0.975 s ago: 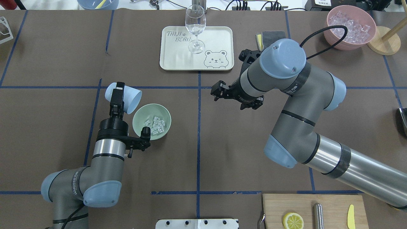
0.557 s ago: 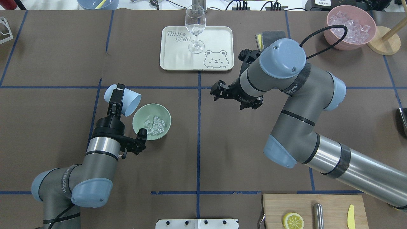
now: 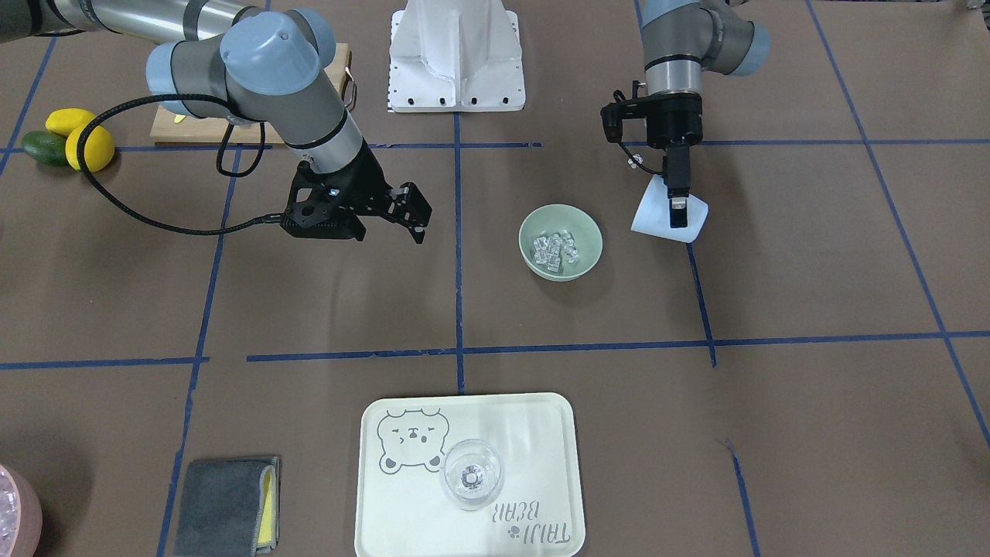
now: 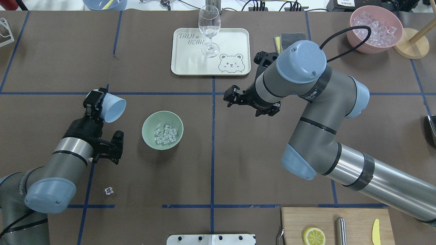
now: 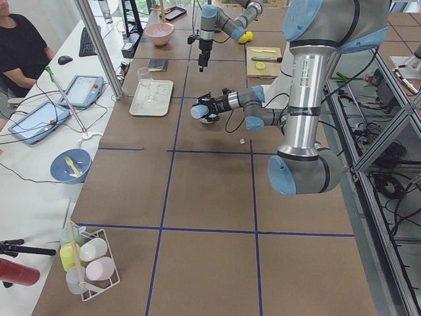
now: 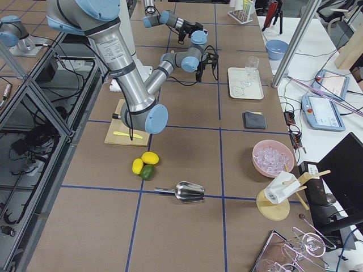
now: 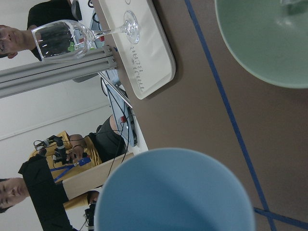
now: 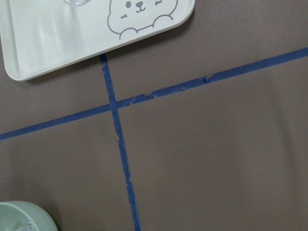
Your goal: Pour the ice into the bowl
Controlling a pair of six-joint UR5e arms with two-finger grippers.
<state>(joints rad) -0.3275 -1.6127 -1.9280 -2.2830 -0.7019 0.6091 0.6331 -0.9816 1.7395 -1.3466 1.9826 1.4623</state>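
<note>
The sage-green bowl (image 4: 148,134) (image 3: 592,246) sits left of the table's middle with the ice (image 4: 166,133) (image 3: 555,247) heaped inside it. My left gripper (image 4: 96,102) (image 3: 677,207) is shut on a light blue cup (image 4: 113,107) (image 3: 657,218), which is tipped on its side with its mouth towards the bowl, a short way left of it. In the left wrist view the cup (image 7: 173,192) fills the bottom and the bowl (image 7: 269,43) the top right. My right gripper (image 3: 323,228) hangs over bare table right of the bowl; its fingers are open and empty.
One stray clear cube (image 4: 108,191) lies near my left arm. A cream tray (image 4: 231,41) with a wine glass (image 4: 209,30) stands at the back. A pink bowl of ice (image 4: 356,42) is at the back right, and a cutting board (image 4: 335,217) at the front right.
My left arm has drawn back to the left, carrying the cup away from the bowl's rim. The stray cube on the table now shows. The right arm has hardly moved.
</note>
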